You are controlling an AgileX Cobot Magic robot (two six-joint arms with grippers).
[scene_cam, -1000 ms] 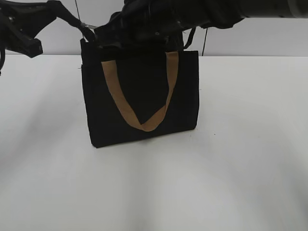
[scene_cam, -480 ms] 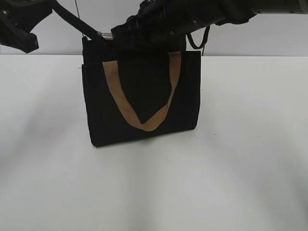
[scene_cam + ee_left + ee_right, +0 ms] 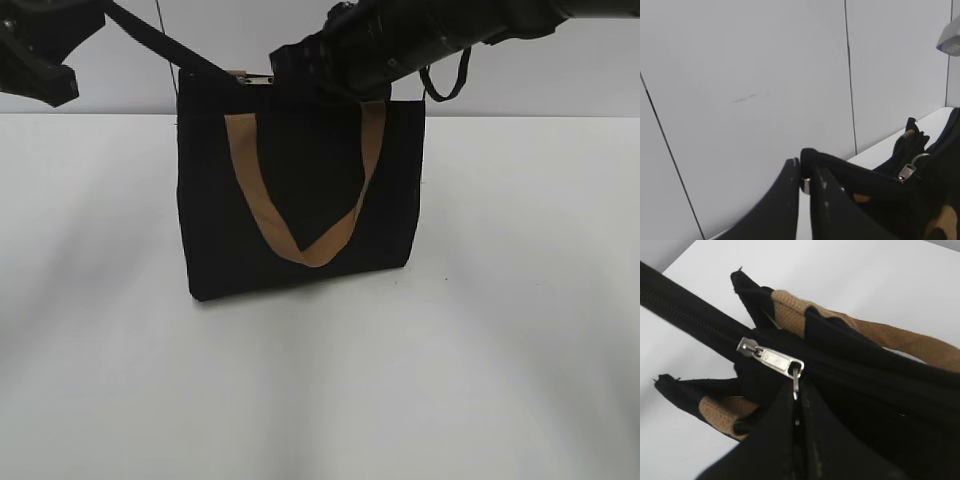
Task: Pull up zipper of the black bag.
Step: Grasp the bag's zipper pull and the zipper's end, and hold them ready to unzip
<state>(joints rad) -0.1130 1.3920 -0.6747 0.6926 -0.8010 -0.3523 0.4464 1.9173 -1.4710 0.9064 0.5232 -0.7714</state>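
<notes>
At the far left of the exterior view, our left gripper (image 3: 77, 7) pinches the tail end of the zipper tape (image 3: 160, 40) and holds it stretched up and away from the black bag (image 3: 300, 200). In the left wrist view its two fingers (image 3: 790, 200) are closed on that black strip, with a metal eyelet (image 3: 805, 185) showing between them. We judge this hold is there to keep the tape taut, so the slider has something to run against.

Moving right, the bag stands upright on the white table (image 3: 500, 350), its near tan strap handle (image 3: 310, 200) hanging in a V down the front face. The zipper (image 3: 690, 317) runs along the top edge, its long axis lying left to right in the exterior view, rising toward our left gripper.

The silver slider (image 3: 771, 359) sits just inside the bag's left end, nose away from the tail, with closed teeth behind it there. Its pull tab (image 3: 796, 380) reaches ahead of it.

Further right, our right gripper (image 3: 290, 62) reaches over the top edge. Its jaws are closed on the pull tab, which disappears between the dark fingertips (image 3: 770, 440). The rest of the arm (image 3: 440, 30) extends off to the right.
</notes>
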